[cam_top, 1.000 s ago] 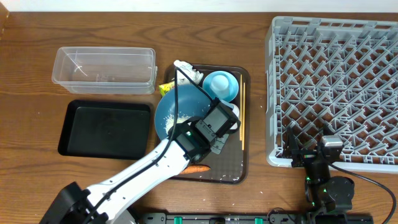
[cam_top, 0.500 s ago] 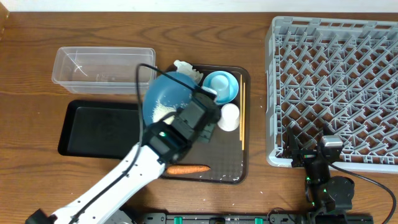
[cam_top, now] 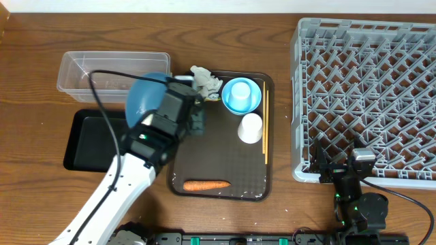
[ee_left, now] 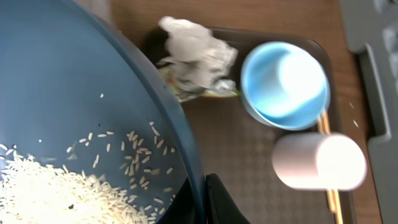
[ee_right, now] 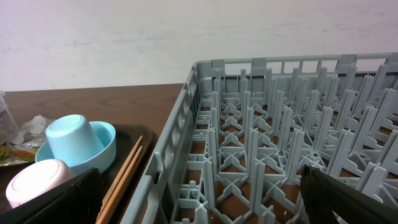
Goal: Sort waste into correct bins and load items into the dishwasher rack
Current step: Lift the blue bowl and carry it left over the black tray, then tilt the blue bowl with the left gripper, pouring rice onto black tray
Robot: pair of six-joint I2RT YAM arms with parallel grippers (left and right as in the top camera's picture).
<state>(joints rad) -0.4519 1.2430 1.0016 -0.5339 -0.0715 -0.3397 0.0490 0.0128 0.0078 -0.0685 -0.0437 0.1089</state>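
Left gripper (cam_top: 180,110) clamped on the rim of the blue bowl (cam_top: 146,95), rice (ee_left: 56,186) inside. We place the clear tub (cam_top: 82,87) just beyond the bowl and the black tray (cam_top: 92,143) just nearer than it.

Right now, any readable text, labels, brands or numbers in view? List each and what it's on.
No readable text anywhere.
The yellow-green wrapper by the crumpled tissue: any print is too blurred and hidden to read.
The blue bowl, light-blue cup, white cup, dishwasher rack, clear tub, black tray: no markings visible.
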